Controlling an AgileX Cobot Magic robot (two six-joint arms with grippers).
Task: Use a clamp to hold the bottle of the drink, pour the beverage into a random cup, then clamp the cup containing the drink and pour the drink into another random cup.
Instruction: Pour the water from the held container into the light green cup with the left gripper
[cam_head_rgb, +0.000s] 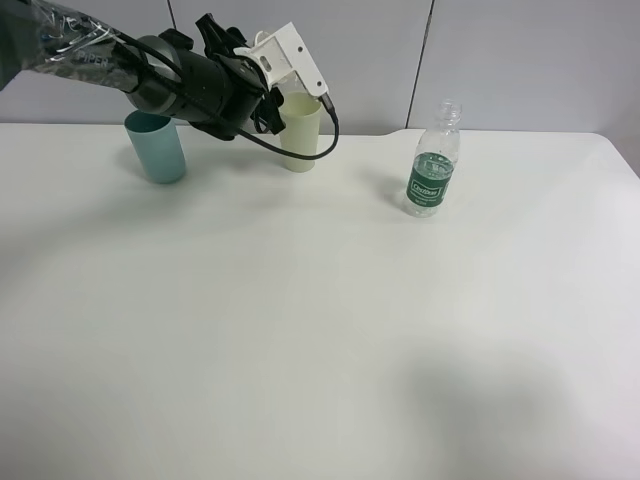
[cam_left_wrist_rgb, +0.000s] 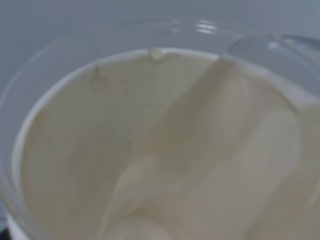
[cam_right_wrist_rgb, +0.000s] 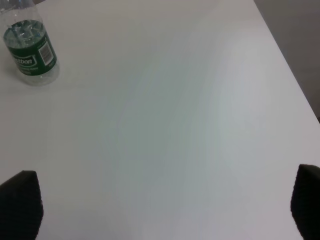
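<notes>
The left claw is squeezed shut, I think on the wall of the paper cup. It is right at the rim of the yellow-green tumbler, near the worktop's far edge. The bottle stands upright further right. The right claw is wide apart and holds nothing.

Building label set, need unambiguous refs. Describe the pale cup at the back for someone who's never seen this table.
On the white table, look along the far edge by the wall, where the dark left arm reaches in. Two tumblers stand there; the pale yellow-green tumbler is the one partly behind the arm, nearer the bottle. Its neighbour, the teal tumbler, is darker.
</notes>
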